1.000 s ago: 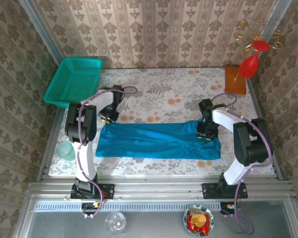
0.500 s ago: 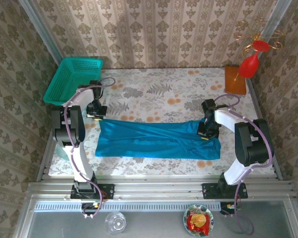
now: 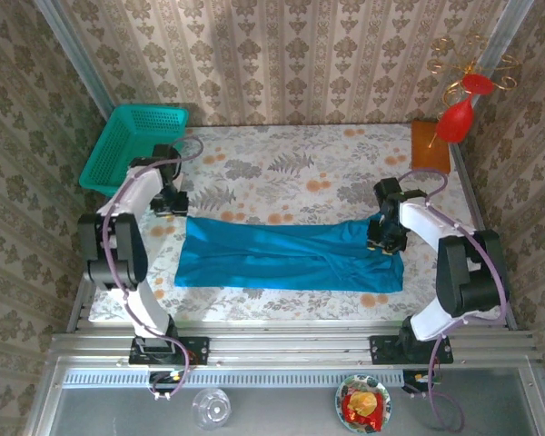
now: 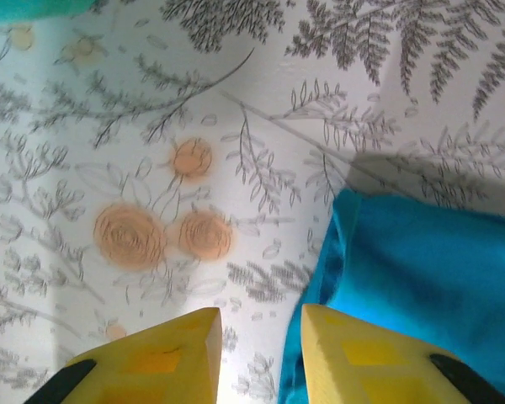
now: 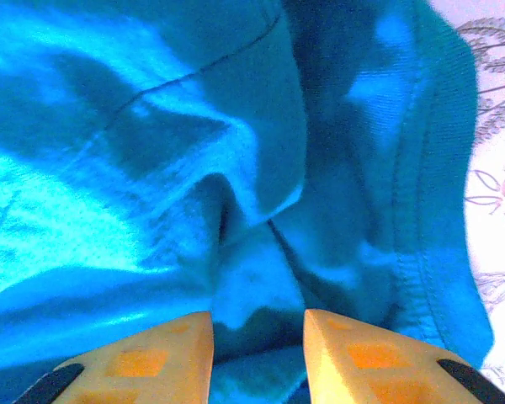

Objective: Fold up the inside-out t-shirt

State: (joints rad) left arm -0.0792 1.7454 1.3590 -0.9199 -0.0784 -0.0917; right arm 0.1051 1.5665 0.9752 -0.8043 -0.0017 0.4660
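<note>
The inside-out t-shirt (image 3: pixel 291 259) lies on the near half of the counter (image 3: pixel 282 168) as a long flat band running left to right, doubled along its length, with a fairly straight near edge.

At its right end the right end effector (image 3: pixel 386 238) sits low over the cloth. A second ago it was down on almost the same spot. Now the wrist view shows it released (image 5: pixel 258 324): fingers parted, with rumpled blue cloth and a stitched hem beneath them and nothing pinched between.

At the left end the change is larger. A second ago the left end effector (image 3: pixel 171 202) was at the band's far left corner. Since then it has swung out to the left and now stands off the shirt, over bare flowered counter just beside that corner. It too is released and empty (image 4: pixel 261 324).

With both now open and the band barely shifted, the lengthwise fold looks laid down. What remains, by my reading, is folding the band end over end. The bunched cloth at the right end may want smoothing first.

Farther back, the teal basket (image 3: pixel 132 145) sits at the far left corner, where it was.

No brand, label or writing can be read anywhere. The shirt is plain, and the counter carries only ferns and orange flowers.
</note>
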